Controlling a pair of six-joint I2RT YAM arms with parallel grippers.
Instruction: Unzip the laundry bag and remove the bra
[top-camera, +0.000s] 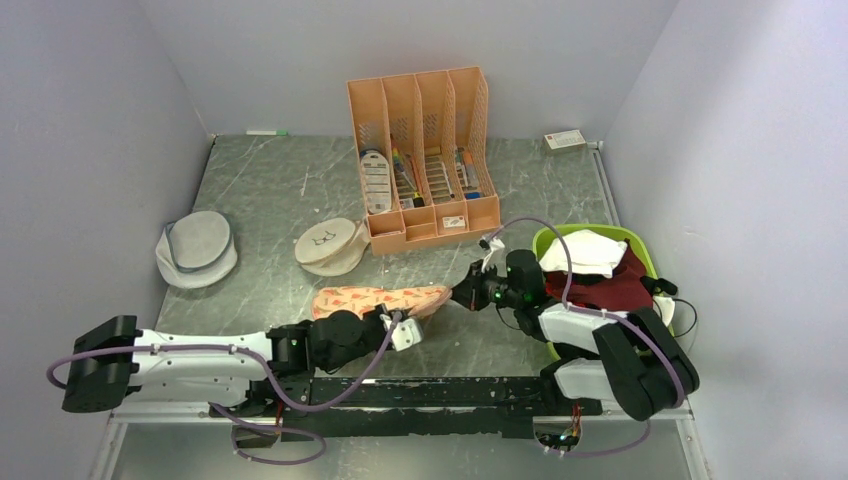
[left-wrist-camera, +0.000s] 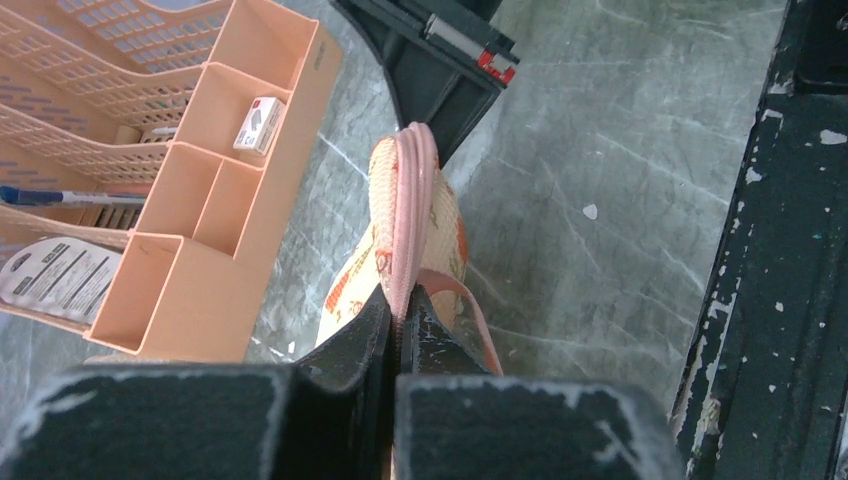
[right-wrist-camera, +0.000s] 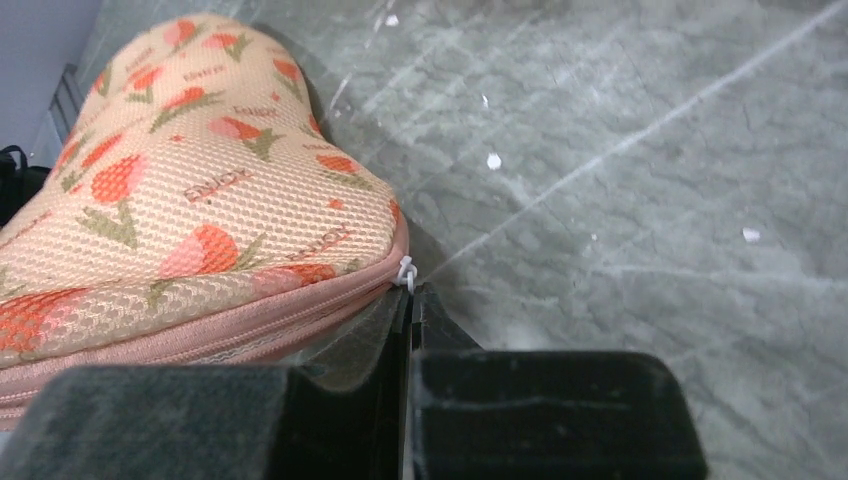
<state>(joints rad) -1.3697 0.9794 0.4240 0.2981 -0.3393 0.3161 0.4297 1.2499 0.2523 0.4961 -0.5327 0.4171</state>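
The laundry bag, peach-pink with orange-red tulip print, lies between the two arms in the top view. My left gripper is shut on the pink zip edge of the bag, with the pink loop strap hanging to the right. My right gripper is shut on the white zip pull at the bag's right tip. The zip looks closed along the seam. The bra is hidden.
A peach desk organiser stands behind the bag and shows in the left wrist view. A round beige pouch and a grey cap lie to the left. A green basket of clothes sits at the right.
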